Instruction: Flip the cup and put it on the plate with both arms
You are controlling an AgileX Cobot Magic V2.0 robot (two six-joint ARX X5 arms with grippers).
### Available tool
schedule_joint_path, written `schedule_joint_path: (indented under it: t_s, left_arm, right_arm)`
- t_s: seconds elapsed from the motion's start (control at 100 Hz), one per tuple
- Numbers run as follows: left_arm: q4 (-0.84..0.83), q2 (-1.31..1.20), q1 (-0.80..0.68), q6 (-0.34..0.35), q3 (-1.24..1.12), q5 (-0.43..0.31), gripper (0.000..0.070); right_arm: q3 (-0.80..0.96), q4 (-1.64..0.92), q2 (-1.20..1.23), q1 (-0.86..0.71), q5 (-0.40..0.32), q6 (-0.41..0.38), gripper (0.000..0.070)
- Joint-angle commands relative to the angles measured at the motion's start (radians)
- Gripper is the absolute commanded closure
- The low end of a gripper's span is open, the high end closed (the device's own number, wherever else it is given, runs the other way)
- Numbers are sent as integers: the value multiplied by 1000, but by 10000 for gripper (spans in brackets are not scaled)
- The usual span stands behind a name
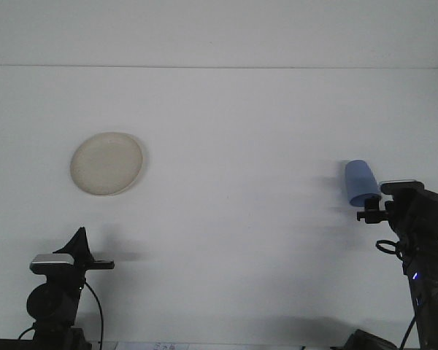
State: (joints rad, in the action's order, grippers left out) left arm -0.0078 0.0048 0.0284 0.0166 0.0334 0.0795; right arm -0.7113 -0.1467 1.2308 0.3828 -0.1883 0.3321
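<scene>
Currently nothing of the task is complete. Blue cup (360, 181) lies on its side on the white table (241, 146), far right side, wide rim toward the near edge, well apart from the plate (106, 163), which lies bare on the left side.

Right gripper (372, 211) is raised and sits just beside the cup's lower right edge, partly overlapping it in this view. Cannot tell whether it touches the cup, nor whether it is spread or closed; the arm body hides that.

Left gripper (79, 244) is low at the near left edge, below the plate, near nothing. It comes to a closed point with no gap showing, and holds nothing.

Judgement: early approach stage. Still to do: grasp the cup, turn it upright, pass or support it with the other arm, carry it across the table, set it on the plate.
</scene>
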Motion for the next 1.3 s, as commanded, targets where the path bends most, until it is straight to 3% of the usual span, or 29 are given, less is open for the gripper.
schedule_joint_path:
  t_s: [0.0, 0.15, 0.37, 0.46, 0.54, 0.62, 0.74, 1.0, 1.15, 1.29]
  left_arm:
    - [10, -2, -1, 5, -19, 0, 685]
    - [10, -2, -1, 5, -19, 0, 684]
    - [10, -2, -1, 5, -19, 0, 685]
    - [10, -2, -1, 5, -19, 0, 685]
    - [10, -2, -1, 5, -19, 0, 685]
    - [10, -2, -1, 5, -19, 0, 685]
    - [10, -2, -1, 5, -19, 0, 685]
    - [10, -2, -1, 5, -19, 0, 685]
    - [10, -2, -1, 5, -19, 0, 685]
    - [10, -2, -1, 5, -19, 0, 685]
  right_arm:
    - [-3, 44, 50, 12, -30, 28, 249]
    - [-3, 151, 158, 27, -110, 33, 249]
    - [-3, 328, 299, 26, -156, 31, 271]
    - [-3, 398, 345, 26, -206, 27, 411]
    - [-3, 434, 368, 26, -238, 24, 596]
    - [-3, 454, 376, 23, -253, 6, 700]
    - [-3, 486, 371, 22, -257, -36, 700]
    - [-3, 455, 216, 4, -254, -282, 700]
    - [-17, 269, 3, -56, -253, -468, 700]
    - [-96, -50, -165, -172, -253, -508, 700]
